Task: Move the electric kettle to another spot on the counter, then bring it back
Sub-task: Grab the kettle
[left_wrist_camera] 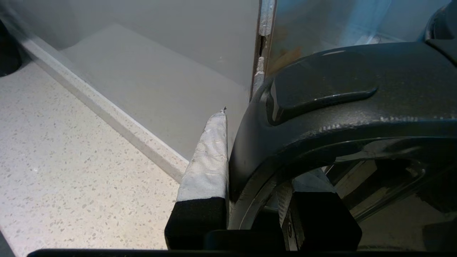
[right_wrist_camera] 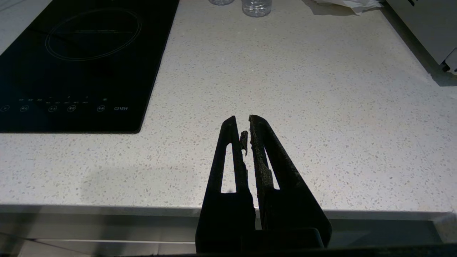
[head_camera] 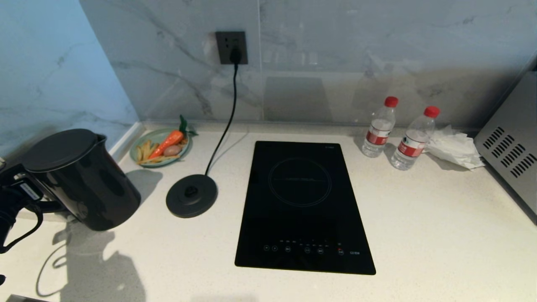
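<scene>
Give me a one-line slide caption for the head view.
Left gripper closing on the handle of the kettle, which stands on the counter left of its empty base.

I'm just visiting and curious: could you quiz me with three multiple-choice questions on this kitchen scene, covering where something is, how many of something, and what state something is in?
1. Where does the electric kettle stand?
A. on its round base
B. on the counter, left of the round base
C. on the cooktop

2. How many red-capped bottles?
A. one
B. two
C. three

3. The left gripper is:
A. around the kettle's handle
B. parked, empty
C. holding a bottle

Key: 1 B, the base sits bare. 2 B, two bottles by the wall. 3 A, its fingers flank the handle.
</scene>
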